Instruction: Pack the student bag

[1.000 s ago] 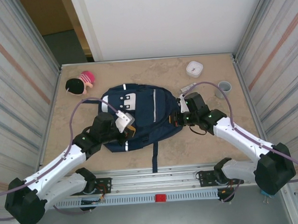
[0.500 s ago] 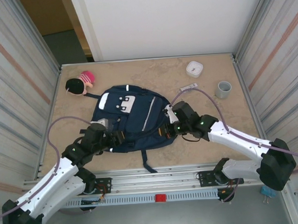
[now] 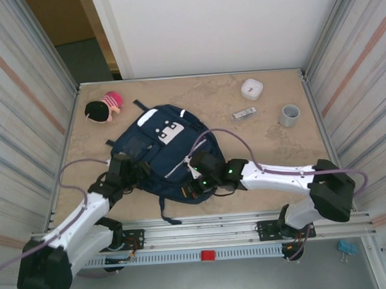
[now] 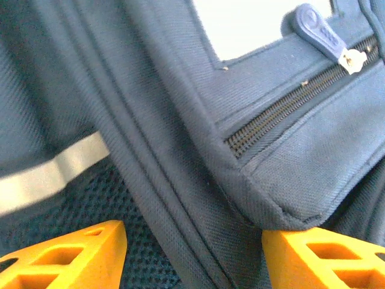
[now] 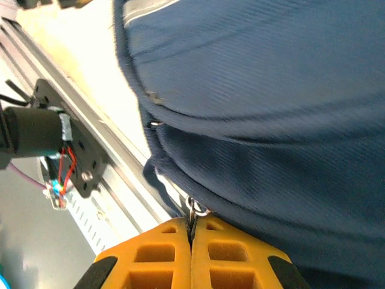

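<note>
The right pincer (image 5: 191,235) was clamped shut on a small metal zipper ring (image 5: 197,209) at the near edge of the student bag (image 3: 170,149), and the bag's body spread away beyond its tips. The left pincer (image 4: 198,256) stood wide, with a pocket corner (image 4: 271,211) lying between its fingers. The bag lay flat on the counter (image 3: 264,141). Its long axis slanted from the right pincer toward the far left. It was navy, with white patches and a thin pale stripe.
</note>
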`<act>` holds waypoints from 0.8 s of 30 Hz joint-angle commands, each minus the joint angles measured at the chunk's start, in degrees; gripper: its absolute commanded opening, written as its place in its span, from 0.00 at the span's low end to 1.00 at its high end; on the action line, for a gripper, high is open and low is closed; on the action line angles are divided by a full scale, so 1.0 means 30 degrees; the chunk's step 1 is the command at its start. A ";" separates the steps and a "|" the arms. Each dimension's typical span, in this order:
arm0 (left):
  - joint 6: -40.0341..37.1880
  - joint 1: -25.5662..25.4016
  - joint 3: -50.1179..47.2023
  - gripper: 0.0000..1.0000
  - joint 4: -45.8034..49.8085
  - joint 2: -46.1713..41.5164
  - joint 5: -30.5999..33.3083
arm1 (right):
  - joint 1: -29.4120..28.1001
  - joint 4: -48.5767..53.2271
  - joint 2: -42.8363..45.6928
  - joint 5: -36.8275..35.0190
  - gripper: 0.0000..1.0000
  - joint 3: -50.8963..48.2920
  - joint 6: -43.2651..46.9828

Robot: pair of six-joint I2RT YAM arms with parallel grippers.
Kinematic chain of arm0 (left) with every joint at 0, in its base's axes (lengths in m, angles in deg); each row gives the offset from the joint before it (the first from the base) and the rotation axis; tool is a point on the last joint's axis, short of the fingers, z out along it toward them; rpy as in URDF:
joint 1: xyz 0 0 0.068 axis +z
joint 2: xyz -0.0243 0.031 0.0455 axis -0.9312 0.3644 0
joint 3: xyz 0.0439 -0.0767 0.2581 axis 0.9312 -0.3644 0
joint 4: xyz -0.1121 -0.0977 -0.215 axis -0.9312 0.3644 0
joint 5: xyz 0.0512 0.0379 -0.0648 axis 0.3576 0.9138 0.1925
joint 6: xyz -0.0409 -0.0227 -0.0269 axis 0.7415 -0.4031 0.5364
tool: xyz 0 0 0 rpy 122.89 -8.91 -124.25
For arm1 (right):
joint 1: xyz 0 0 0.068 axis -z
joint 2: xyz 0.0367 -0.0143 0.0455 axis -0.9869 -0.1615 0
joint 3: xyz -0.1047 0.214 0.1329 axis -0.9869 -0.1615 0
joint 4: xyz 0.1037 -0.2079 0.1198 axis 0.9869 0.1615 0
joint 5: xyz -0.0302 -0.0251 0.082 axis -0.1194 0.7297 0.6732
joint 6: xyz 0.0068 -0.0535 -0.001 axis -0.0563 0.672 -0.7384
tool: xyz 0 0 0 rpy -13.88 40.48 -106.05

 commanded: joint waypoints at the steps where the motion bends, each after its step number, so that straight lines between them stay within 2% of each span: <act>1: -0.1573 0.0759 0.2425 0.62 -0.2945 0.2389 -0.1844 | -0.0479 -0.1521 -0.1365 0.0662 0.00 0.1751 -0.0424; 4: -0.1540 0.1119 0.4264 0.63 -0.2520 0.3984 -0.2880 | -0.0469 -0.2347 -0.2576 0.0698 0.00 0.2715 -0.0521; 7: -0.1331 0.1130 0.5317 0.66 -0.0606 0.3731 -0.3583 | -0.0417 -0.2427 -0.3699 0.0992 0.00 0.3820 -0.0299; 11: -0.0005 0.1091 0.4504 0.66 0.1975 0.0690 -0.4388 | -0.0380 -0.2739 -0.4535 0.1453 0.00 0.4674 -0.0295; 15: 0.2100 0.1039 0.2324 0.65 0.4324 -0.3898 -0.4818 | -0.0196 -0.2807 -0.4550 0.1805 0.00 0.4646 -0.0380; 19: 0.4794 0.0764 -0.0141 0.60 0.2965 -0.6951 -0.6217 | -0.0016 -0.3015 -0.4508 0.2347 0.00 0.4450 -0.0441; 22: 0.6353 0.0167 -0.1320 0.53 0.0765 -0.7323 -0.6821 | -0.0012 -0.3260 -0.4498 0.2534 0.00 0.4461 -0.0562; 24: 0.6575 -0.0420 -0.1383 0.52 0.0098 -0.6919 -0.6743 | -0.0012 -0.3402 -0.4502 0.2621 0.00 0.4451 -0.0671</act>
